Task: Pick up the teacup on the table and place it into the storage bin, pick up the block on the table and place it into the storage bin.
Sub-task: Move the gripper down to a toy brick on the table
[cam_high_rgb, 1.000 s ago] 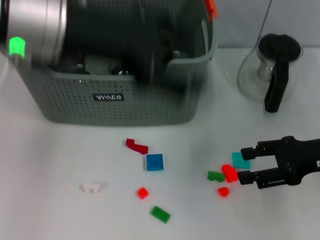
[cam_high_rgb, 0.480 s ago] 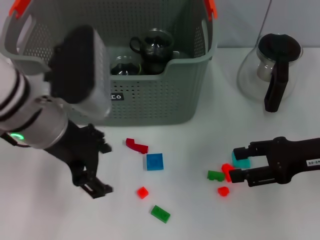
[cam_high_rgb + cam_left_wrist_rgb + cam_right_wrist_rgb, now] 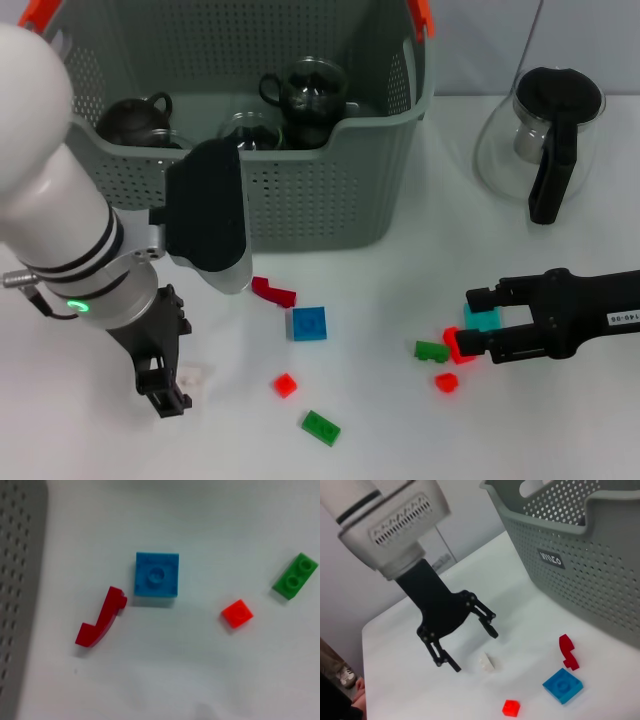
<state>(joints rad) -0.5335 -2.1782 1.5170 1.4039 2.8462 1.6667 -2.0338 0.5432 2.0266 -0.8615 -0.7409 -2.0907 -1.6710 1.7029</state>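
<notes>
- Resting inside the storage bin, the tea things appear done.
- Blocks remain on the table before the bin.
- Left end effector, released, straddles the white block.
- Right end effector, spread, brackets the teal block.

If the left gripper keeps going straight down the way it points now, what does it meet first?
Most likely the small white block, which lies on the table between the open fingers of the left gripper. The right wrist view shows the block just beside the fingertips, so depth is uncertain; it may meet bare table first.
</notes>
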